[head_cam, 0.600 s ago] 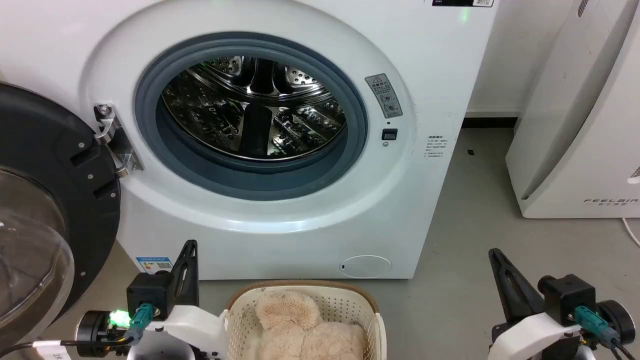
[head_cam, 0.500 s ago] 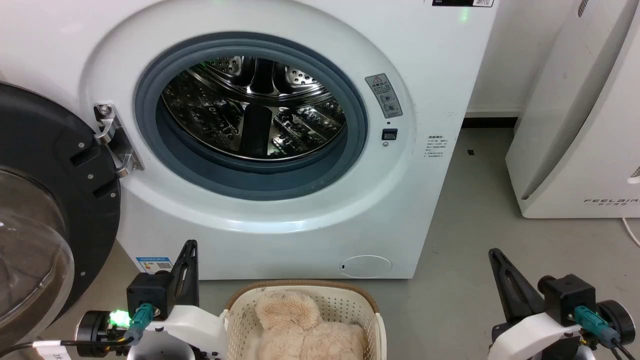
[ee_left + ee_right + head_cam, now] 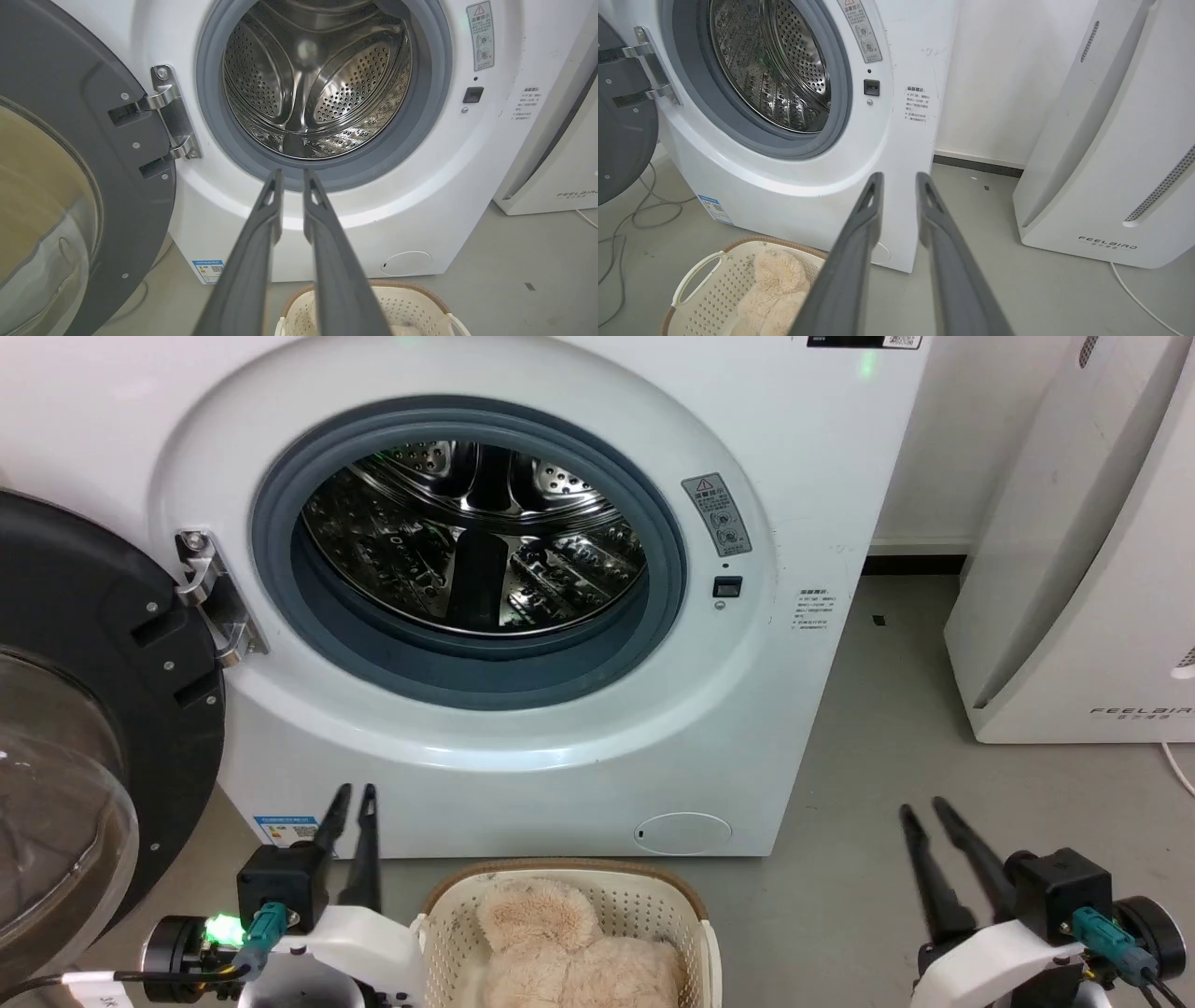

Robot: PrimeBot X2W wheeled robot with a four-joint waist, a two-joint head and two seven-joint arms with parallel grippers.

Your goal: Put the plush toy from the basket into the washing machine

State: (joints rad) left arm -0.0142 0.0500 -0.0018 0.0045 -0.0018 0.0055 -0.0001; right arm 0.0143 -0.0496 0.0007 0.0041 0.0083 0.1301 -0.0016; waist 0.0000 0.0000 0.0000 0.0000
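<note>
From the head camera we see the washing machine (image 3: 523, 784) straight ahead. Its black-rimmed glass door (image 3: 93, 616) is swung fully open to the left, baring the grey door seal (image 3: 280, 551) and the shiny perforated drum (image 3: 476, 541). On the floor just in front of the washer stands the cream basket (image 3: 653, 896), and the plush toy (image 3: 560, 943) lies inside it, shaggy and beige. The left gripper (image 3: 357, 791) rises just left of the basket and the right gripper (image 3: 922, 806) stands well to its right. Each has its fingers pointing up with a narrow gap between them and nothing in it. A white appliance marked FEELAIR (image 3: 1074, 616) stands at the right.

In the left wrist view we look along the left gripper's two dark fingers, which are close together but apart at the tips and hold nothing. They point at the lower edge of the door seal. The metal hinge (image 3: 173, 112) joins the open door to the washer's front, and the basket's brown rim shows below the fingers.

In the right wrist view the right gripper's fingers are likewise narrowly parted and hold nothing, aimed at the washer's right front corner. The toy rests in the basket at lower left, beside its white handle (image 3: 693, 277). A thin cable (image 3: 644, 210) loops on the floor there.
</note>
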